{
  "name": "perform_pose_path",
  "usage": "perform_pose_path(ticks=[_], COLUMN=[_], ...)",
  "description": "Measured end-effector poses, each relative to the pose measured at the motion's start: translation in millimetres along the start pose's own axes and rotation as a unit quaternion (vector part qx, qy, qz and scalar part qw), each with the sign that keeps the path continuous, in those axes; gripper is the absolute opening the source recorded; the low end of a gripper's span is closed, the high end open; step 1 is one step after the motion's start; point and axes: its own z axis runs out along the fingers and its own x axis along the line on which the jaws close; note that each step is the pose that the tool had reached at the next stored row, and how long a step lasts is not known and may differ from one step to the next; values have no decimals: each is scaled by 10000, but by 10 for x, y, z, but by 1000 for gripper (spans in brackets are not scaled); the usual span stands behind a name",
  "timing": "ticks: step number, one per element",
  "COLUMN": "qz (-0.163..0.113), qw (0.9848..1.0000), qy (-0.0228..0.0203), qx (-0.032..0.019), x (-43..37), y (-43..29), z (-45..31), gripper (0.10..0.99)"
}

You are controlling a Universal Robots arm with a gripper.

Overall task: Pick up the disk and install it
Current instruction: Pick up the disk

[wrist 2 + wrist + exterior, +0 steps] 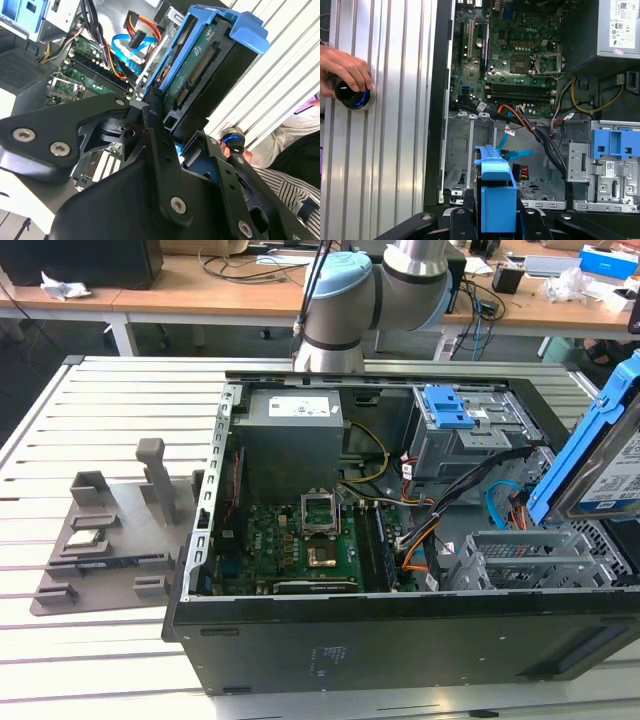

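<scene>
Tool (496, 217) clamped on disk (495, 187), holding it tilted above computer case (400, 640) at exterior view's right; arm elbow (340, 300) behind case.

The gripper (495, 210) clamps a disk (492, 175) by both sides of its blue frame, edge-on above an open computer case (436, 100). Taking the gripper as the clock's centre, an empty metal drive bay (470, 145) sits at eleven o'clock, touching nothing. The green motherboard (520, 50) lies at twelve, a grey power supply (615, 30) at one and a blue latch (615, 142) at two. Orange and blue cables (512, 145) run between the board and the bay. At ten o'clock, outside the case, a hand (345, 70) rests on a black knob (352, 95) standing on the ribbed tabletop (400, 150).
</scene>
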Motion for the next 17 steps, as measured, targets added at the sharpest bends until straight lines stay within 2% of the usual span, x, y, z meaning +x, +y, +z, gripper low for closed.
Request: perform_pose_path(ticks=[17], qz=[10], qw=[10000], qy=[0], qx=[0], x=[-10], y=[277], z=[20], gripper=[365])
